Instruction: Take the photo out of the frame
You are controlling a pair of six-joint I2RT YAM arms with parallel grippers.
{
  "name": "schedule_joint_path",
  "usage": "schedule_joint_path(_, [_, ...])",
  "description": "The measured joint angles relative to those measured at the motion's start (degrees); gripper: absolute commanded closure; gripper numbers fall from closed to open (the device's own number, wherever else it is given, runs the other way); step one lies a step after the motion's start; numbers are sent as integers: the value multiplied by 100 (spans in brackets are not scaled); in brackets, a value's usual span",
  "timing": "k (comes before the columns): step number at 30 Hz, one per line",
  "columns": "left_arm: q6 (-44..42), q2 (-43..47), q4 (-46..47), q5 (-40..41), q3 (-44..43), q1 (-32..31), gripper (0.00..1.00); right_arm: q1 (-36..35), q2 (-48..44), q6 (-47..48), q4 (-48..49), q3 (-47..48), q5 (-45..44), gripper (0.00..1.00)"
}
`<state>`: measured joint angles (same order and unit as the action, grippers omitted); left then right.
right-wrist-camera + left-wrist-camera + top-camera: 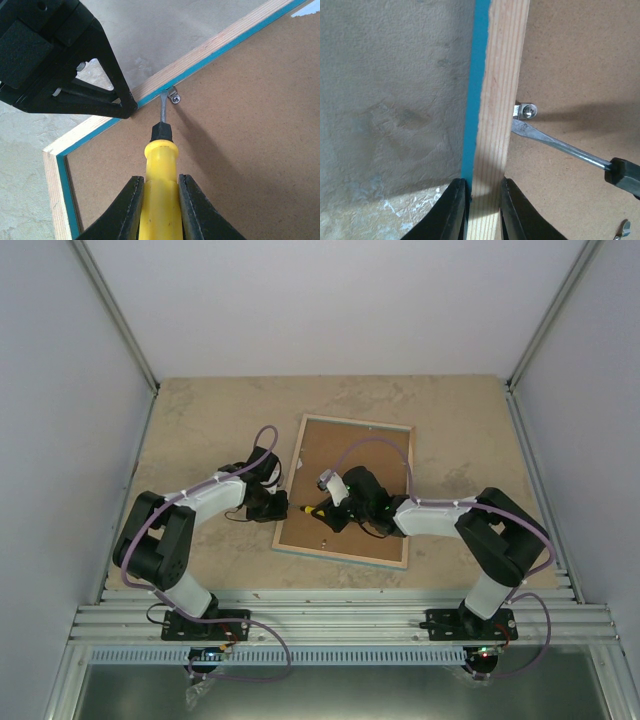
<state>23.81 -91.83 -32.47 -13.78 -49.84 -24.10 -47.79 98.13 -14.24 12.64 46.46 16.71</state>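
L gripper (484, 212): jaws nearly closed, pinching the frame (502, 75) across its L-side rail. One black finger (455, 210) sits on the outer turquoise side and the other on the inner side of the pale wood strip, both touching. Nothing else is in that grip.

R gripper (161, 200): jaws closed on the yellow handle of a screwdriver (161, 160), w/ fingers tight on both sides. The handle runs straight out from the jaws to a black collar, then a bare metal shaft. Its flat tip is down at the inner edge of the same rail, right beside a small metal tab (174, 95) fixed there. In the L wrist view the tip lies just under that tab, touching or v. close; can't tell which. A 2nd small metal piece (625, 230) lies on the board at the low R corner of that view.

The frame lies flat on the table (200, 420), back up: brown back board (250, 150) edged in pale wood, w/ turquoise along the rail's sides. In the top view it sits approx mid-table, slightly skewed, btwn the two arms. L gripper takes the L rail from outside and R gripper reaches in over the board. The two are near each other at the same stretch of rail but apart.

Photo: not visible in any view. Only the frame's back shows, so whether it's inside can't be told.
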Motion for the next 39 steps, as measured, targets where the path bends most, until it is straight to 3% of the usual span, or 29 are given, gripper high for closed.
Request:
schedule_joint_path(26, [-2, 9, 17, 11, 11, -2, 83, -4, -2, 264, -149, 22, 162, 100])
schedule_joint_path(39, [0, 9, 103, 37, 24, -2, 83, -76, -9, 59, -26, -2, -190, 100])
